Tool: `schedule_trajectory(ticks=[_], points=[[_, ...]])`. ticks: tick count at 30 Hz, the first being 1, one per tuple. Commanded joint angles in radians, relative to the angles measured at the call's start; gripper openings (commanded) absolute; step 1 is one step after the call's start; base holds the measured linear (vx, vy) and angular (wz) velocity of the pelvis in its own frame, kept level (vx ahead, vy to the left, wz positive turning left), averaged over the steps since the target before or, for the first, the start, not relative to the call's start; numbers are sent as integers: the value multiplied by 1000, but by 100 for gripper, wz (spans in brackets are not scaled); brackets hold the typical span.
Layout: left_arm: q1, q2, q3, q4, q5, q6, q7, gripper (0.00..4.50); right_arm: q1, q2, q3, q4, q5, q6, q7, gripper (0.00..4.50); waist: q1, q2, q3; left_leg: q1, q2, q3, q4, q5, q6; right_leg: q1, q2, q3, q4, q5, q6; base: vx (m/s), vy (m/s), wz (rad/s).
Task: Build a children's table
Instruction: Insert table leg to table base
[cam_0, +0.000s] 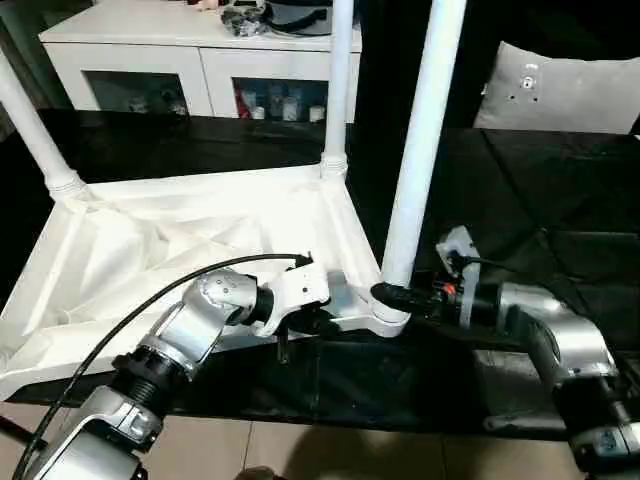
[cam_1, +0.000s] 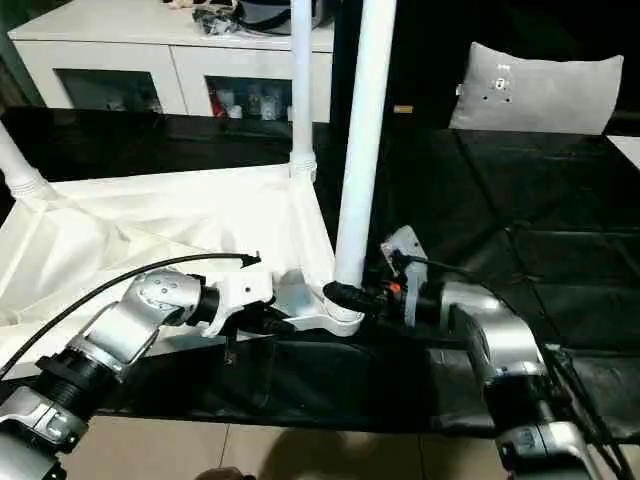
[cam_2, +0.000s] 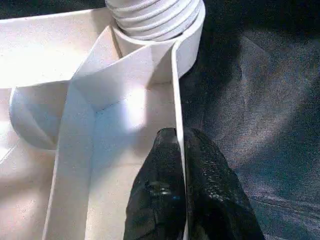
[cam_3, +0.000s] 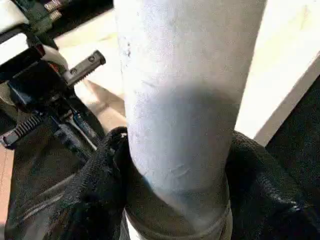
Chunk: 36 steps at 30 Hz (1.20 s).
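The children's table lies upside down on a black cloth, the ribbed underside of its top (cam_0: 150, 250) facing up. White legs stand in the far left corner (cam_0: 30, 120) and the far right corner (cam_0: 340, 80). A third leg (cam_0: 425, 130) stands upright in the near right corner socket (cam_0: 385, 320). My right gripper (cam_0: 392, 295) is shut around the base of this leg (cam_3: 180, 75), one black finger on each side. My left gripper (cam_0: 325, 322) is shut on the top's thin side wall (cam_2: 176, 75), just beside that socket and the leg's threaded end (cam_2: 155, 15).
A white low cabinet with glass doors (cam_0: 150, 60) stands behind the work, and a grey cushion (cam_0: 560, 90) lies at the back right. The black cloth (cam_0: 520, 200) stretches to the right of the table top. Tiled floor (cam_0: 300, 450) shows at the near edge.
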Motion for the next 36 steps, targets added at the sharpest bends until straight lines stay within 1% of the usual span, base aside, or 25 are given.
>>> schedule_trajectory(ticks=[1, 3, 4, 5, 6, 7, 8, 9, 10, 11, 13, 18, 20, 21, 24, 26, 27, 29, 31, 32, 33, 34, 36], points=[[-3, -3, -26, -9, 9, -17, -26, 0, 69, 13, 38, 43, -48, -23, -32, 245, 0, 7, -51, 23, 80, -34, -67, -207, 13, 26, -106, 47, -78, 11, -229, 0, 0, 0], [-2, -5, -25, -8, 10, -18, -24, 0, 81, 14, 36, 38, -53, -41, -40, 245, -1, 6, -51, 25, 80, -35, -68, -221, 12, 26, -106, 47, -81, -16, -226, 0, 0, 0], [-1, -8, -23, -6, 9, -18, -20, 0, 93, 18, 35, 41, -74, -80, -61, 245, -1, 11, -49, 24, 80, -36, -70, -229, 10, 26, -105, 48, -82, -37, -224, 0, 0, 0], [-1, -11, -21, -3, 7, -19, -16, 0, 104, 26, 28, 44, -85, -111, -81, 245, -1, 9, -49, 25, 81, -35, -70, -236, 8, 25, -106, 48, -85, -48, -220, 0, 0, 0], [-1, -13, -20, -3, 6, -19, -14, 0, 107, 30, 25, 49, -89, -125, -90, 245, -2, 9, -49, 26, 82, -36, -72, -249, 4, 24, -108, 49, -86, -67, -215, 0, 0, 0], [-1, -15, -18, -2, 5, -18, -11, 0, 111, 34, 20, 54, -93, -142, -101, 245, -2, 11, -49, 25, 81, -37, -73, -252, 1, 24, -108, 49, -86, -73, -214, 0, 0, 0], [-1, -17, -16, -1, 3, -17, -8, 0, 117, 41, 13, 64, -98, -169, -114, 245, -5, 10, -46, 26, 80, -37, -76, -272, -2, 22, -106, 49, -90, -101, -212, 0, 0, 0], [0, -20, -16, 0, 3, -16, -5, 0, 120, 46, 10, 70, -103, -191, -125, 245, -6, 11, -44, 28, 81, -37, -78, -294, -5, 20, -107, 50, -93, -135, -208, 0, 0, 0], [0, -20, -16, 0, 3, -16, -5, 0, 120, 46, 10, 70, -103, -191, -125, 245, -6, 12, -44, 28, 81, -38, -78, -301, -8, 20, -109, 51, -94, -151, -205, 0, 0, 0], [0, -21, -15, 0, 3, -16, -4, 0, 123, 49, 9, 74, -107, -207, -131, 245, -8, 12, -44, 29, 81, -38, -80, -314, -11, 19, -108, 52, -97, -173, -202, 0, 0, 0], [0, -21, -15, 1, 3, -17, -3, 0, 123, 56, 3, 77, -109, -225, -141, 245, -9, 12, -43, 28, 82, -39, -82, -320, -12, 18, -109, 53, -99, -189, -197, 0, 0, 0], [-2, -19, -13, 3, 5, -19, -2, 0, 110, 70, -8, 84, -101, -255, -152, 245, -11, 12, -43, 26, 82, -40, -84, -316, -8, 16, -108, 54, -98, -180, -195, 0, 0, 0], [-6, -19, -11, 8, 7, -23, 1, 0, 90, 83, -16, 91, -89, -281, -151, 245, -12, 10, -43, 27, 83, -39, -84, -319, -7, 16, -110, 54, -99, -183, -197, 0, 0, 0], [-7, -19, -10, 10, 8, -24, 2, 0, 83, 89, -20, 92, -82, -289, -149, 245, -15, 12, -43, 26, 82, -40, -85, -319, -7, 15, -109, 53, -98, -184, -199, 0, 0, 0], [-9, -19, -11, 12, 10, -25, 4, 0, 74, 97, -23, 87, -69, -293, -141, 243, -19, 10, -42, 25, 82, -40, -86, -320, -6, 16, -108, 54, -99, -194, -196, 0, 0, 0], [-9, -18, -12, 13, 14, -27, 5, 0, 75, 94, -19, 87, -71, -292, -140, 241, -19, 10, -43, 26, 83, -39, -86, -313, -2, 15, -108, 54, -100, -187, -196, 0, 0, 0], [-9, -18, -12, 13, 14, -27, 5, 0, 75, 94, -19, 87, -71, -292, -140, 234, -17, 12, -43, 25, 83, -39, -85, -300, 1, 15, -108, 55, -98, -169, -197, 0, 0, 0], [-8, -17, -12, 14, 15, -29, 6, 0, 79, 93, -19, 95, -76, -299, -142, 226, -16, 11, -44, 24, 84, -39, -85, -289, 4, 16, -107, 54, -96, -146, -197, 0, 0, 0], [-9, -17, -11, 15, 16, -30, 7, 0, 80, 92, -20, 96, -76, -300, -142, 203, -10, 11, -45, 24, 84, -37, -84, -279, 8, 16, -109, 54, -97, -134, -196, 0, 0, 0], [-9, -17, -11, 17, 16, -31, 7, 0, 80, 92, -20, 96, -76, -300, -142, 197, -10, 11, -45, 23, 83, -37, -83, -275, 8, 17, -108, 54, -95, -129, -195, 0, 0, 0], [-10, -16, -10, 18, 17, -32, 8, 0, 80, 92, -19, 96, -76, -297, -142, 191, -7, 13, -45, 24, 84, -37, -83, -270, 11, 16, -107, 54, -96, -118, -195, 0, 0, 0], [-10, -16, -10, 18, 18, -32, 8, 0, 80, 92, -19, 96, -77, -297, -142, 191, -8, 12, -45, 23, 83, -37, -84, -268, 11, 18, -107, 53, -95, -114, -194, 0, 0, 0], [-11, -15, -9, 20, 18, -33, 8, 0, 79, 91, -16, 96, -79, -295, -141, 166, -7, 12, -44, 25, 83, -37, -85, -284, 9, 16, -108, 53, -98, -135, -192, 0, 0, 0]])
